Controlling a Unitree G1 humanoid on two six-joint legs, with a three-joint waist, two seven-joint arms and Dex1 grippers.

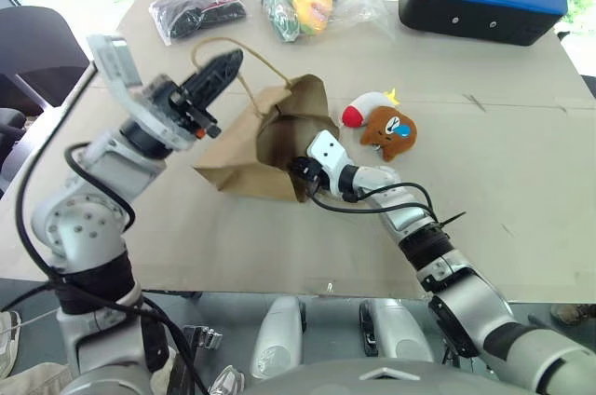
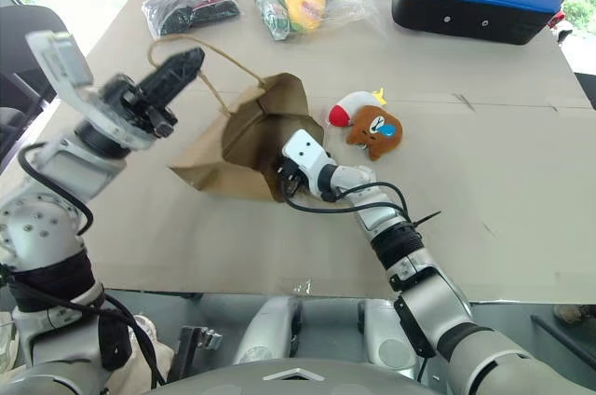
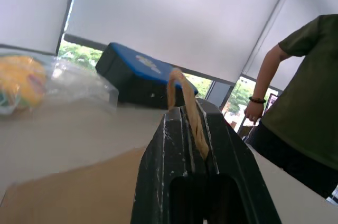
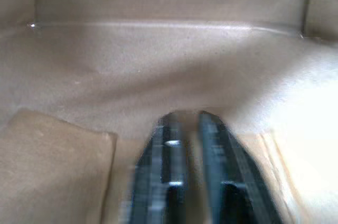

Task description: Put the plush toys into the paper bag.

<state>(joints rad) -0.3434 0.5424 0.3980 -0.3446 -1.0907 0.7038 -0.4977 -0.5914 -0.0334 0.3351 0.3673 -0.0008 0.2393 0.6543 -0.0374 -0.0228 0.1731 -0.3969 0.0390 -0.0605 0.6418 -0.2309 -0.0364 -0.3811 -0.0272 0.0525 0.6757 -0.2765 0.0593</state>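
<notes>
A: Our left end effector (image 1: 216, 72) is pressed together on one tan cord handle (image 3: 186, 109) of the paper bag (image 1: 270, 139), lifting it so the mouth gapes. The right end effector (image 4: 186, 129) is inside that mouth, its fingers a little apart and holding nothing.

B: So what worries us? We'd say the cord slipping out of that thin pinch — then the mouth folds shut over our right arm.

A: Or the right arm drags the bag along the counter (image 1: 521, 199) as it comes out, since the bag lies on its side, crumpled and light.

B: And the toys? Both sit just beside the bag's mouth, outside it — the brown bear (image 1: 389, 128) with the blue nose touching the white toy (image 1: 365, 108) with the red end and yellow crest, soft and squashy by the look of them
</notes>
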